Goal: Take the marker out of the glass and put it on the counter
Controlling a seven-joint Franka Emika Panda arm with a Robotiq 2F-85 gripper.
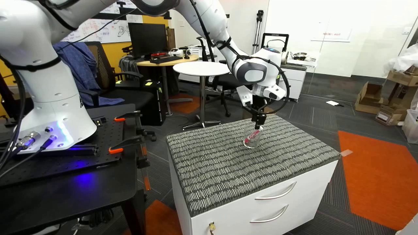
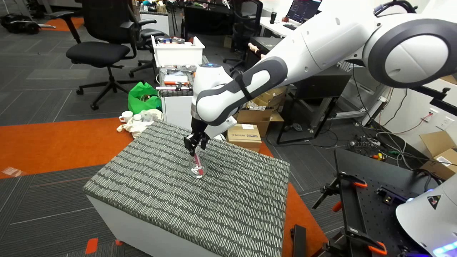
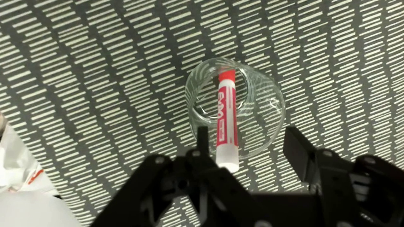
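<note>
The marker [image 3: 227,116], red and white with a pale end, leans inside the clear glass [image 3: 263,126]. In the wrist view its pale end sticks out past the rim. Both exterior views also show the marker [image 1: 252,136] [image 2: 197,163] tilted in the glass [image 1: 250,145] [image 2: 193,172]. The glass stands upright on the counter's grey striped top [image 1: 228,169] [image 2: 228,200] [image 3: 94,94]. My gripper [image 3: 247,138] is open above the glass. The marker's upper end shows between its fingers, nearer the left one in the wrist view. In the exterior views the gripper [image 1: 259,123] [image 2: 196,144] points down.
A dark workbench [image 1: 107,186] with orange-tipped clamps carries the robot base. A round white table [image 1: 201,68] stands behind the counter. White cloth with a mug [image 2: 125,116], a green bag [image 2: 143,97] and cardboard boxes [image 2: 244,135] lie beyond the counter's edge.
</note>
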